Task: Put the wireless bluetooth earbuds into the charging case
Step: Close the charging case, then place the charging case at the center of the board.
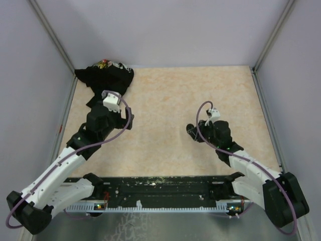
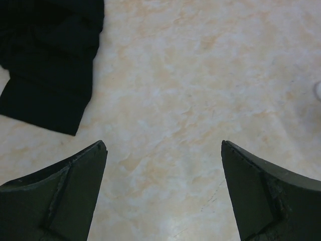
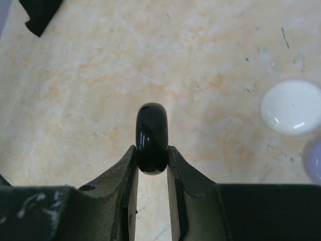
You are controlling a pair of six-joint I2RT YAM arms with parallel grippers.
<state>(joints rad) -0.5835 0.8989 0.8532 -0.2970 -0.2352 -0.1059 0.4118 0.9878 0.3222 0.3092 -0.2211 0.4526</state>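
Black glossy rounded plastic piece (image 3: pixel 152 136) is pinched edge-on between my right gripper (image 3: pixel 152 150) tips; looks like a disc-shaped case rather than a bud, probably light, hard and slick, so I'd grip the flat faces. Left gripper (image 2: pixel 163 145) is spread wide over bare beige marbled tabletop (image 2: pixel 200 75), black cloth (image 2: pixel 45 60) beyond its left finger. A white disc (image 3: pixel 292 107) and a lavender disc (image 3: pixel 313 160) lie right of the right fingers, no earbuds I can spot, grey walls (image 1: pixel 150 30) all round.

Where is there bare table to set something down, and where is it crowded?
Bare: the table's middle and far right, between the black cloth and the right gripper; also under the open left gripper. Crowded: the far-left corner under the cloth, and beside the right gripper's black rounded piece, where a white disc and lavender disc lie close.
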